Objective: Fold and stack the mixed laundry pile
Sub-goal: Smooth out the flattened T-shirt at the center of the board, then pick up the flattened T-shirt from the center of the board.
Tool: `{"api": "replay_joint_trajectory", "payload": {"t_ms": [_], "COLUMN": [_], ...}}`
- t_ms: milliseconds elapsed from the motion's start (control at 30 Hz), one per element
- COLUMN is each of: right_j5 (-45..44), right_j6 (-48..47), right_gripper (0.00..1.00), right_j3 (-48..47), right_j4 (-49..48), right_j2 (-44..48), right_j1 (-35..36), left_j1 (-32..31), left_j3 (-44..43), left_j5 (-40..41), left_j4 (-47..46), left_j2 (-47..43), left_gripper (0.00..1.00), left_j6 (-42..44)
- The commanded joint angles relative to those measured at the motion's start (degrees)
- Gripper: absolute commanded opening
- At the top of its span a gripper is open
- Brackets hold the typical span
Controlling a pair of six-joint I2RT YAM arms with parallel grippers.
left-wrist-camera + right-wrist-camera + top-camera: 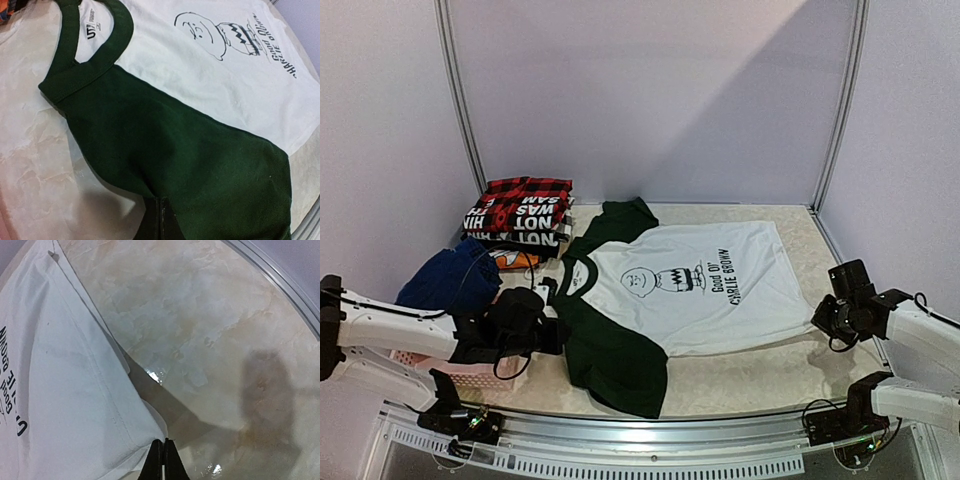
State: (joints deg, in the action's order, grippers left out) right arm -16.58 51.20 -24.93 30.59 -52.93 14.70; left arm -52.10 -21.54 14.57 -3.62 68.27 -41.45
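Closed fingers (156, 462) pinch the white T-shirt (65, 390) at its hem corner — marbled table (210, 330) beneath.

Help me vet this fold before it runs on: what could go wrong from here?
1. The right end effector sits shut at the very corner of the T-shirt hem. Any hold there looks thin and may slip, skewing the fold.
2. The left end effector is at the near green sleeve, close to the table's front rail. A pull could drag cloth over it.
3. The far sleeve lies close to the folded stack. A sweep might disturb it.
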Motion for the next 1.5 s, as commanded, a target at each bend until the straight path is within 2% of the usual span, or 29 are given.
{"api": "replay_joint_trajectory", "payload": {"t_ms": [0,67,133,233,367,500,633,833,967,1100,1267,1333,1467], "right_j5": [-4.0,-4.3,-4.4,-3.4,-1.3,5.9,12.0,20.2,20.9,21.2,21.7,21.8,21.6], "right_j6": [0.8,1.0,0.6,-1.0,-3.4,-5.6,-7.9,-10.0,-10.2,-10.6,-10.8,-10.9,-11.2], "right_gripper": [0.00,0.02,0.21,0.40,0.50,0.61,0.66,0.69,0.70,0.70,0.70,0.70,0.70], "right_j3": [0.0,-0.2,-0.9,-1.7,-3.2,-3.5,-3.4,-1.7,-0.8,-0.2,0.1,0.1,0.1], "right_j4": [3.3,3.3,3.7,4.6,7.3,5.9,3.8,-0.4,-0.7,-0.2,0.1,0.1,0.3], "right_j2": [1.0,1.7,1.8,2.5,5.6,9.3,8.0,5.9,6.9,7.3,7.9,8.1,8.1], "right_j1": [-0.6,-0.8,-0.9,-0.9,-0.9,-0.8,-0.8,-0.5,0.0,0.2,0.5,0.6,0.6], "left_j1": [0.9,0.9,0.9,0.8,-1.2,-6.0,-12.1,-20.1,-23.7,-24.4,-24.4,-24.4,-24.5], "left_j3": [1.3,1.3,1.5,1.6,-0.2,-2.9,-6.3,-10.3,-12.6,-13.8,-15.8,-17.0,-19.4], "left_j5": [0.6,0.3,-1.2,-2.5,-1.6,1.1,1.6,1.1,0.2,-0.9,0.2,1.0,-1.0], "left_j4": [2.0,1.7,1.1,1.9,10.2,20.0,28.0,34.8,33.9,29.4,23.7,22.8,22.8], "left_j2": [0.2,0.5,0.4,-0.9,-5.4,-11.2,-14.6,-11.4,-4.3,3.7,12.5,15.1,16.4], "left_gripper": [0.00,0.00,0.03,0.21,0.49,0.69,0.76,0.76,0.71,0.70,0.55,0.44,0.00], "left_j6": [-0.7,-1.1,-1.4,-1.4,-0.1,1.5,2.5,3.3,5.2,8.1,9.5,9.9,9.7]}}
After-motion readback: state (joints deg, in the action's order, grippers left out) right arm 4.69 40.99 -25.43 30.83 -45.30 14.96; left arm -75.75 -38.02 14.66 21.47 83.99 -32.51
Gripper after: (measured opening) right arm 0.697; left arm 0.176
